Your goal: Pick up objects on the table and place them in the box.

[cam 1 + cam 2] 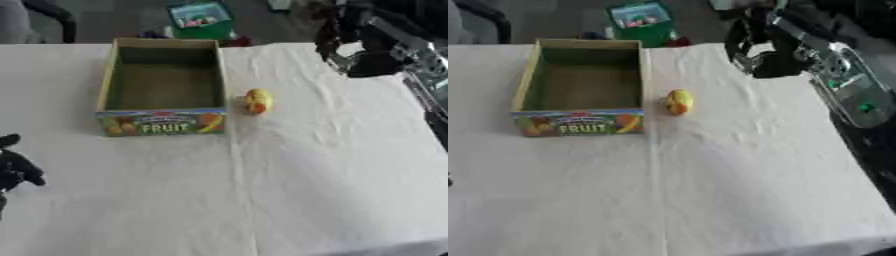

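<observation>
Your right hand point(350, 52) hangs over the far right part of the counter point(332, 190), coming in from the upper right corner; fingers look curled downward with nothing in them, though the dark shape blurs together so that's a judgement. It's well apart from the yellow fruit point(257, 101) and above counter height as far as you can tell. Your left hand point(16, 167) sits idle at the left edge, low in the left eye view, fingers loosely bent, holding nothing

The yellow fruit, with an orange-red patch, lies on the white cloth just beside the right wall of the box point(107, 85), near its front right corner, not touching it as far as the views show. The box is an open cardboard tray with a "FRUIT" label on the front, and its inside looks empty. No other loose object shows on the counter

Step in hand: reach toward the fruit, grasp not yet made. Next move calls for you to bring the right hand down and leftward to the fruit, open the fingers, close around it from above or the right side, since the box wall crowds its left. Then lift over the wall and release inside

Behind the counter a green container point(201, 19) sits on the floor, not part of this
</observation>
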You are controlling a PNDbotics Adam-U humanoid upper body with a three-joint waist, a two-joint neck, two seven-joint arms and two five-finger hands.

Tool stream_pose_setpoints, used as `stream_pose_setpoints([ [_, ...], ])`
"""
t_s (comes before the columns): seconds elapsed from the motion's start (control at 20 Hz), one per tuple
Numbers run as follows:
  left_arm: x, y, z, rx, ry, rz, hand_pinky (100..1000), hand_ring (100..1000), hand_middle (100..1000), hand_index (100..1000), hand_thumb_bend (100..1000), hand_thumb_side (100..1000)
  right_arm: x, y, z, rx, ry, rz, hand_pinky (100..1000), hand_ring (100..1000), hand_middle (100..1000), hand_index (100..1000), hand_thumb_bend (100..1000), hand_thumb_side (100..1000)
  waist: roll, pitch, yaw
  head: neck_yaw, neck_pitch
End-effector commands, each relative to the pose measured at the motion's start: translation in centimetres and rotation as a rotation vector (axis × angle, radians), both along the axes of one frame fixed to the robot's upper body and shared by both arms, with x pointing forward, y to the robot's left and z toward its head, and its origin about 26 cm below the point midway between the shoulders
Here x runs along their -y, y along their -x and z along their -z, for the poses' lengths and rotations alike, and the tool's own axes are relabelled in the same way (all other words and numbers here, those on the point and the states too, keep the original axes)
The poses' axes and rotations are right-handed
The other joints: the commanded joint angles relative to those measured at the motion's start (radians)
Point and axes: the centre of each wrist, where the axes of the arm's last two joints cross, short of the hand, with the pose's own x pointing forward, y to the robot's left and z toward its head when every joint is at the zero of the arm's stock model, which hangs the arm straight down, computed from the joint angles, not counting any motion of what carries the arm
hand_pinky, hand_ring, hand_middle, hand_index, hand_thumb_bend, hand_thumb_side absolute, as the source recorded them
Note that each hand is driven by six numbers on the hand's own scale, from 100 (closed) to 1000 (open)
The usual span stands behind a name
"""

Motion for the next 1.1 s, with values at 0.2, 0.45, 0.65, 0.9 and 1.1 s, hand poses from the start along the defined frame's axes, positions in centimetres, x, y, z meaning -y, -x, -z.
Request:
stream_pose_setpoints([
  [0.2, 0.0, 0.0, -0.5, 0.017, -0.016, 0.016, 469, 503, 462, 798, 100, 767, 0.7, -3.4, -0.1, 0.084, 0.257, 0.087, 584, 690, 668, 904, 100, 203, 0.000, -0.017, 0.013, -0.008, 0.002],
  [0.45, 0.0, 0.0, -0.5, 0.016, -0.018, 0.021, 469, 503, 462, 798, 100, 769, -0.2, -5.8, 1.4, 0.095, 0.438, 0.097, 643, 738, 731, 920, 100, 248, -0.002, -0.016, 0.025, -0.012, 0.001],
  [0.65, 0.1, -0.1, -0.6, 0.018, -0.020, 0.027, 468, 503, 461, 798, 100, 768, -1.1, -7.2, 2.8, 0.093, 0.575, 0.089, 686, 767, 766, 931, 100, 308, -0.001, -0.014, 0.033, -0.015, 0.001],
  [0.9, 0.1, -0.1, -0.6, 0.019, -0.020, 0.029, 468, 503, 461, 797, 100, 767, -1.3, -8.1, 4.5, 0.080, 0.677, 0.096, 714, 784, 784, 938, 100, 349, 0.000, -0.015, 0.044, -0.019, 0.002],
  [1.1, 0.2, -0.1, -0.6, 0.020, -0.020, 0.030, 468, 502, 461, 797, 100, 765, -1.4, -8.2, 5.4, 0.069, 0.738, 0.078, 730, 795, 793, 943, 100, 375, 0.001, -0.015, 0.041, -0.018, 0.000],
])
